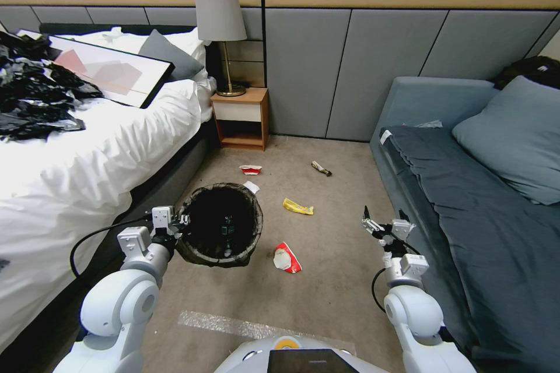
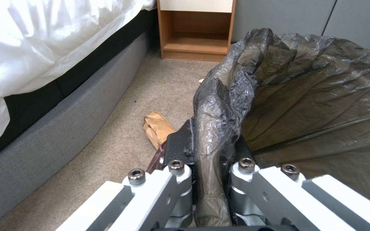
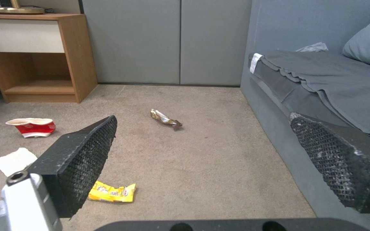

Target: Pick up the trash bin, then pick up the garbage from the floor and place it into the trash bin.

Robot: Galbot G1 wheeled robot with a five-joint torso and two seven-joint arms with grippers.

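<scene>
While my left gripper (image 2: 210,160) pinches the bagged rim of the trash bin (image 1: 220,232), the bin sits tilted beside the bed (image 1: 87,145), mouth toward the head camera. My right gripper (image 1: 384,223) hangs spread wide and empty over the carpet next to the sofa (image 1: 466,186). Garbage on the floor: red-and-white wrapper (image 1: 287,259) just right of the bin, yellow wrapper (image 1: 298,207) beyond it, crushed red cup (image 1: 250,169) and white tissue (image 1: 252,187) nearer the nightstand (image 1: 240,118), dark snack wrapper (image 1: 321,168), brown cardboard piece (image 2: 157,128) by the bin's base.
</scene>
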